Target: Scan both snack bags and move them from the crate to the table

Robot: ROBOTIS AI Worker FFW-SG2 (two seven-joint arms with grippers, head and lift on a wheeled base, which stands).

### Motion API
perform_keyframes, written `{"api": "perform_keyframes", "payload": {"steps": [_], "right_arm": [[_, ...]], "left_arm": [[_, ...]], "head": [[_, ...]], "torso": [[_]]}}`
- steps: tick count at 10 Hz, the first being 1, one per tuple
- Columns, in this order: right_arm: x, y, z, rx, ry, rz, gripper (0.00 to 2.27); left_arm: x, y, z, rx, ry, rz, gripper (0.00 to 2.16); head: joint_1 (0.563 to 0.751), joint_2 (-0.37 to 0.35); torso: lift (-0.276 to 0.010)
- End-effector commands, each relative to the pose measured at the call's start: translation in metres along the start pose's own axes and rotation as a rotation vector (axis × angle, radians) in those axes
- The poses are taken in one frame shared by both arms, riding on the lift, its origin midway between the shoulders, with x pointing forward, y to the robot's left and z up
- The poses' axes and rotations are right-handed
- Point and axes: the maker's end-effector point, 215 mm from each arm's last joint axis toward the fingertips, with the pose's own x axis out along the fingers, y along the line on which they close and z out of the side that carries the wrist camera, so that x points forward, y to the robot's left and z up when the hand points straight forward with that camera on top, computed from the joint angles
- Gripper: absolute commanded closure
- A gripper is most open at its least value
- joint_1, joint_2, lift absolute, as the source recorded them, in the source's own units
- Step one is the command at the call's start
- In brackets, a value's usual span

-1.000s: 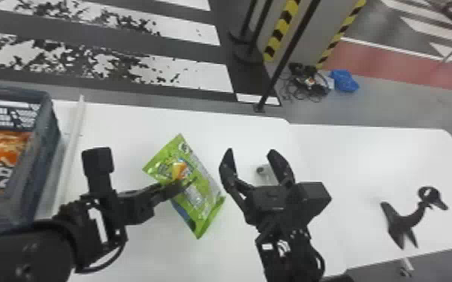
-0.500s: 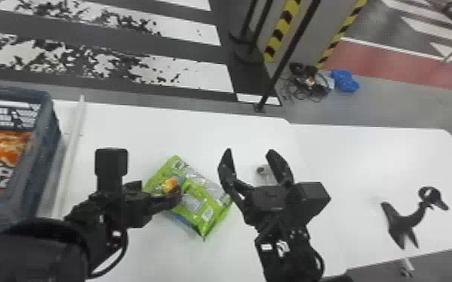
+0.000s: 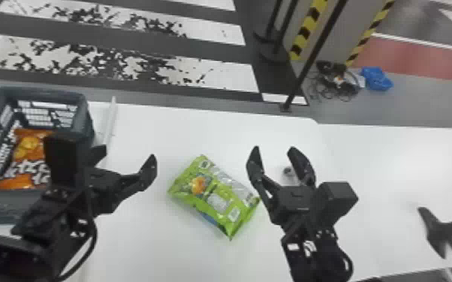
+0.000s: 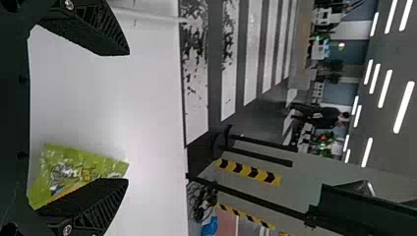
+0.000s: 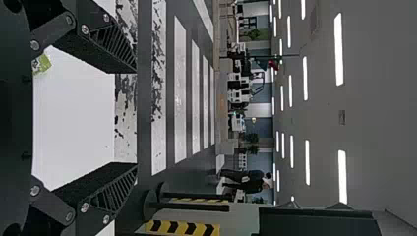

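Both left claw (image 3: 127, 159) and right claw (image 3: 274, 150) released, fingers wide apart, grasping nothing. Green bag (image 3: 217, 198) on desk (image 3: 184, 127), between claws. Orange bag (image 3: 30, 148) inside crate (image 3: 86, 120), partly hidden by left arm (image 3: 62, 161). Small item (image 3: 288, 171) behind right claw, unidentifiable.

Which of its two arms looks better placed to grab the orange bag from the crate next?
Left, most likely. The left gripper is open and much nearer the crate where the orange bag lies. The right gripper, also open, is beyond the green bag.
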Motion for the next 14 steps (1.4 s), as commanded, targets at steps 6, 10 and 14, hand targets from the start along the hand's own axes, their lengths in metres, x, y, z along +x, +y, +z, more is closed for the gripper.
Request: {"api": "perform_keyframes", "payload": {"steps": [6,10,14], "right_arm": [[0.004,0.048,-0.04,-0.002,0.102,0.198,2.26],[0.003,0.101,-0.099,-0.093,0.246,0.391,2.26],[0.008,0.147,-0.161,-0.194,0.373,0.544,2.26]], "left_arm": [[-0.093,0.119,0.074,0.171,-0.355,0.152,0.09],[-0.113,0.156,0.065,0.149,-0.359,0.194,0.09],[-0.11,0.158,0.057,0.133,-0.349,0.189,0.1]], "head": [[0.695,0.017],[0.695,0.161],[0.695,0.251]], "torso": [[-0.035],[-0.035],[-0.035]]}}
